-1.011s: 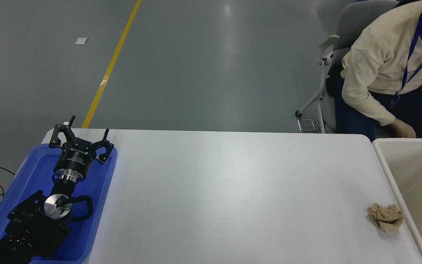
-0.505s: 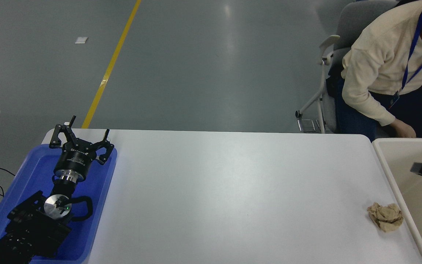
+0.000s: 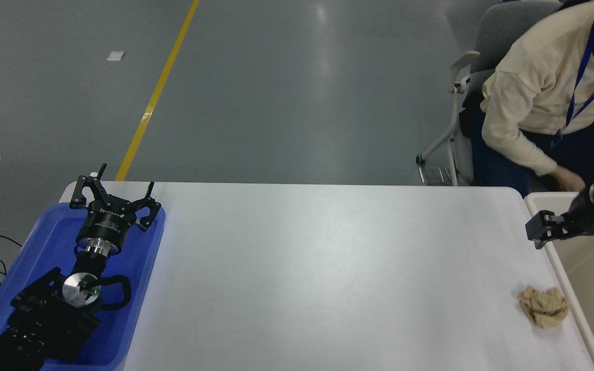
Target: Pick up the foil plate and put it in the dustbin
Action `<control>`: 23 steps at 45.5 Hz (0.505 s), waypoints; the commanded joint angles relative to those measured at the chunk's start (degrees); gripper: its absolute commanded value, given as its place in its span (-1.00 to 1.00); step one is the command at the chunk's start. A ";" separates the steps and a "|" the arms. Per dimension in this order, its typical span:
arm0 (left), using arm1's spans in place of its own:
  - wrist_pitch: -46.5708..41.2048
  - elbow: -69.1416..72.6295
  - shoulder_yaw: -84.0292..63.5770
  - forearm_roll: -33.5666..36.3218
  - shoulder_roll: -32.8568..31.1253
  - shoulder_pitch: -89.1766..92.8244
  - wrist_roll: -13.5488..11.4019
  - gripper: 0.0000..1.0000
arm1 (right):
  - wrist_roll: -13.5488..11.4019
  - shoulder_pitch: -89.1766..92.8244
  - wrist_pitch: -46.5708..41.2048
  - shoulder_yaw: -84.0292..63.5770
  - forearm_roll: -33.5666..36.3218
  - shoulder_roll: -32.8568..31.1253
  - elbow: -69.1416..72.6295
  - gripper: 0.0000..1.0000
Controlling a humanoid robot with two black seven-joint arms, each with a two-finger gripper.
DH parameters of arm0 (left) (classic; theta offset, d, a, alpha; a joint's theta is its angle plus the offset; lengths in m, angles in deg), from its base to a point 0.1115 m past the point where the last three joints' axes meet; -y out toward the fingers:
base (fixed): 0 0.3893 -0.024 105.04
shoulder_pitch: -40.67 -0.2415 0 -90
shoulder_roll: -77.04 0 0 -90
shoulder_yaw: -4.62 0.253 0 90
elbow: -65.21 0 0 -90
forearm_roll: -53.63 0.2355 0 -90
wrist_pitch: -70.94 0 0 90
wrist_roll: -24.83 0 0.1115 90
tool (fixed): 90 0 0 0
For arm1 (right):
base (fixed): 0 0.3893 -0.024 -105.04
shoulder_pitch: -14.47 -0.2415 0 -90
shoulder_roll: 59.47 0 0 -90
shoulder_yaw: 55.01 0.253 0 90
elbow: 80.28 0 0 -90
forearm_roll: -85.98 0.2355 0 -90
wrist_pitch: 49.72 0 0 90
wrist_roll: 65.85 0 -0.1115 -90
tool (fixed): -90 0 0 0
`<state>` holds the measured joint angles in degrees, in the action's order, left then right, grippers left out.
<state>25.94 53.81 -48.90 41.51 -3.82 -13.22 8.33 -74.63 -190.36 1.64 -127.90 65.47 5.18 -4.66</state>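
Resting over the blue tray (image 3: 44, 247) at the table's left, the left gripper (image 3: 112, 191) spreads its fingers wide and empty. A crumpled brown paper ball (image 3: 543, 307) lies just beside the cream dustbin (image 3: 565, 278), whose long side runs away from the camera and whose body the right edge cuts off. Above its rim the right gripper (image 3: 544, 231) hangs blurred, finger state impossible to tell; no foil plate shows, and a seated person (image 3: 539, 93) reaches down beyond.

We find one printed mark only: a small white brand line on the black body of the left gripper (image 3: 113, 197), parked over the blue tray (image 3: 44, 247); it is too small and blurred for us to read. The person's (image 3: 539, 98) blue lanyard (image 3: 583, 77) shows no print we can make out, and we see no other lettering or numbers.
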 commanded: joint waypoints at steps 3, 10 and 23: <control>0.00 -0.03 0.00 -0.01 0.00 0.00 -0.02 1.00 | -0.01 -12.62 -6.36 -1.21 3.01 8.74 5.94 1.00; 0.00 -0.03 0.00 -0.01 0.00 0.00 -0.02 1.00 | -0.01 -14.47 -6.36 -1.20 3.37 8.91 6.82 1.00; 0.00 0.06 0.00 -0.10 0.00 0.00 -0.02 1.00 | 0.08 -15.61 -6.36 -1.20 3.45 8.65 6.91 1.00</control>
